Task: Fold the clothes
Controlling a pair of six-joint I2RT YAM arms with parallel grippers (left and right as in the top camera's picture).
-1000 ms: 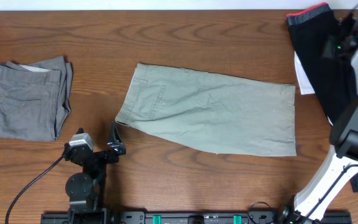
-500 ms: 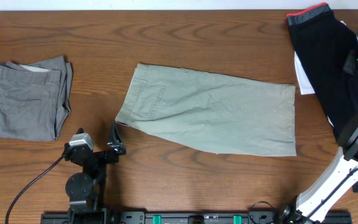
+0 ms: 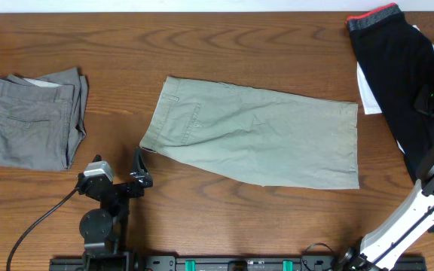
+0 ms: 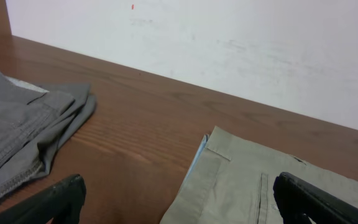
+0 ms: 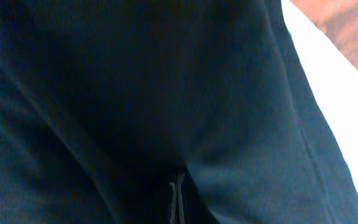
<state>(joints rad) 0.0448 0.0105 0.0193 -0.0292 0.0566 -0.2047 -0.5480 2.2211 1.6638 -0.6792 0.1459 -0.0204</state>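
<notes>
Khaki-green shorts (image 3: 258, 135) flat, grey pair (image 3: 29, 120) folded, left jaws wide, right jaws closed above dark garment (image 3: 390, 60)

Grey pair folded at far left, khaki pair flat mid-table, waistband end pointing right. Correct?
Not quite. The waistband of the khaki pair points left, toward the grey pair; its hem end is the one at the right. The overhead view shows this. The rest stands: grey pair folded at far left, khaki pair flat mid-table.

Grey pair (image 4: 23, 137) left — khaki pair (image 4: 241, 183) right, apart.
</notes>
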